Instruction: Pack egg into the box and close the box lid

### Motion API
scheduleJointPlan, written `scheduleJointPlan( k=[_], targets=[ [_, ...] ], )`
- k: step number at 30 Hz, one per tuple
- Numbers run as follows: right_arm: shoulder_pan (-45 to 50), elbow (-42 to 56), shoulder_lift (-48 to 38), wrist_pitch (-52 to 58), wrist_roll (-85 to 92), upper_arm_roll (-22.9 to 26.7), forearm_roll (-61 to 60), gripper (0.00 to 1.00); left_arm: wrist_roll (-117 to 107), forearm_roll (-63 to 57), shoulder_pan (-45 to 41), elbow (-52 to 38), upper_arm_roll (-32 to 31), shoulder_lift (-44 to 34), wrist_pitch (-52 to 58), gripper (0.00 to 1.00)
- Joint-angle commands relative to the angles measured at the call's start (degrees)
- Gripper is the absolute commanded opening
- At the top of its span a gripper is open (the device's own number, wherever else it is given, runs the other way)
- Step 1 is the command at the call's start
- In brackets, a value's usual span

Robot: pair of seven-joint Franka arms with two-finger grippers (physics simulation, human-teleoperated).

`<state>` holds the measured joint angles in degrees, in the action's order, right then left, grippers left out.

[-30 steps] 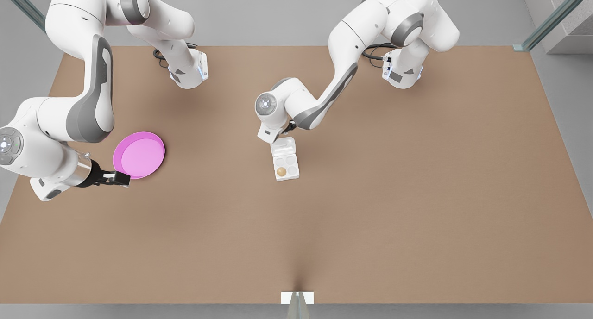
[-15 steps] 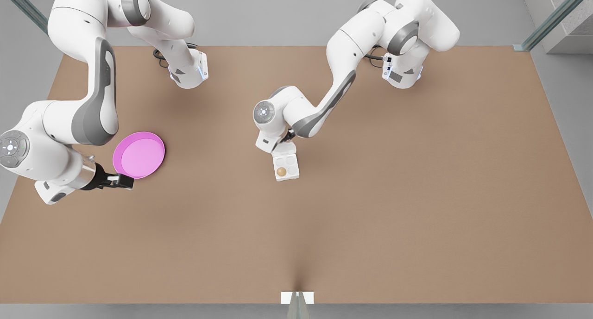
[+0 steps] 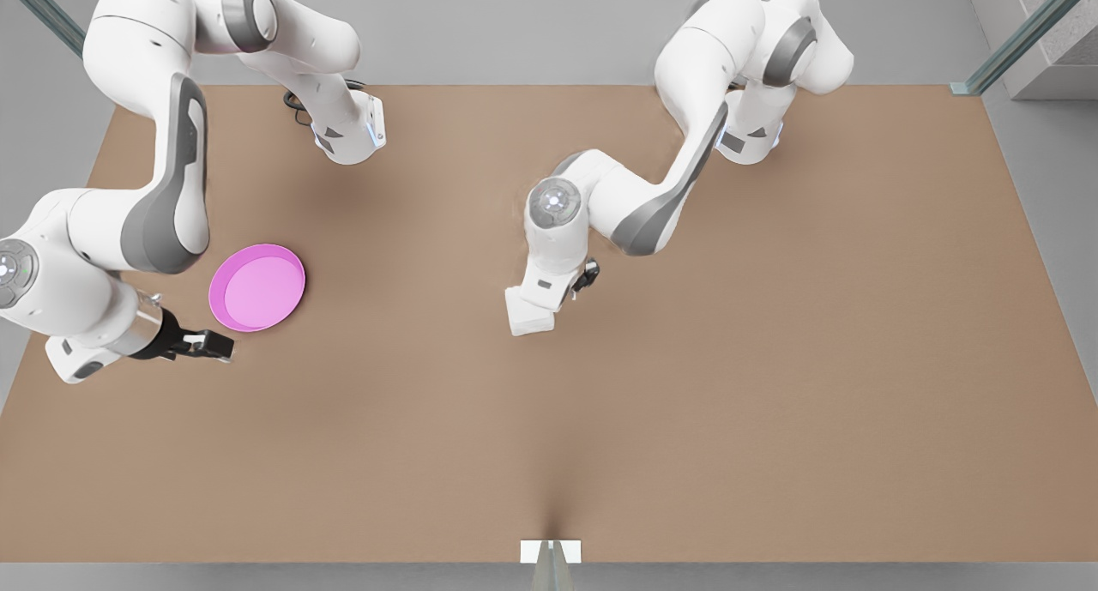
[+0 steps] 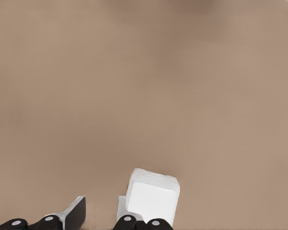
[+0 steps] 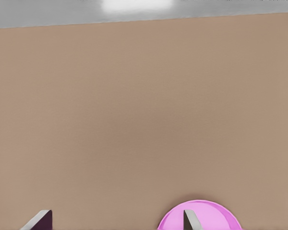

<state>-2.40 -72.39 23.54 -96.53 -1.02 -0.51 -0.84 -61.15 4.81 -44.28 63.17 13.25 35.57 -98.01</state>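
Observation:
The white box (image 3: 532, 318) lies mid-table with the box lid (image 4: 152, 196) folded down flat over it. The egg is hidden. My left gripper (image 3: 588, 276) hangs just beside the box on the front view's right, and its wrist covers the box's far edge. In the left wrist view this gripper (image 4: 100, 216) is open with nothing between its fingers, and one finger (image 4: 123, 212) stands against the box's side. My right gripper (image 3: 216, 346) waits open near the front view's left edge, just in front of the pink plate, its fingers (image 5: 189, 220) spread wide.
A round pink plate (image 3: 257, 287) lies on the brown table (image 3: 686, 419) at the front view's left. Both arm bases stand along the far edge. A small white bracket (image 3: 550, 551) sits at the near edge's middle.
The left arm swung toward the front view's right over the carton; the lid went from open to shut, hiding the egg. The right gripper drifted slightly away from the plate.

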Motion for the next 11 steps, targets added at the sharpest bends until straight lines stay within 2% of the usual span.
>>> scheduleJointPlan(
  k=[1, 2, 4, 5, 7, 11],
  targets=[
    [-0.32, 0.14, -0.16, -0.32, 0.32, 0.08, 0.22, 1.0, 47.43, 3.62, 9.56, 0.02, 2.74, -4.98, 14.16, 1.0],
    [-0.32, 0.14, -0.24, -0.32, 0.41, 0.86, 0.22, 1.0, 51.73, 3.27, 17.44, 1.33, 0.83, -8.66, 15.22, 1.0],
    [-0.32, 0.14, -0.33, -0.24, 0.41, 1.31, 0.22, 1.0, 52.8, -7.36, 32.22, 9.24, -16.4, -17.98, 14.95, 1.0],
    [-0.32, 0.14, -0.33, -0.24, 0.41, 1.31, 0.14, 1.0, 52.62, -7.98, 33.56, 13.9, -17.03, -22.38, 14.69, 1.0],
    [-0.41, 0.14, -0.33, -0.24, 0.41, 1.31, 0.22, 1.0, 52.36, -10.44, 34.0, 17.6, -17.03, -27.04, 13.64, 1.0],
    [-0.32, 0.23, -0.33, -0.32, 0.23, 1.31, 0.13, 1.0, 52.89, -10.44, 34.0, 18.74, -17.03, -27.22, 13.46, 1.0]
  ],
)
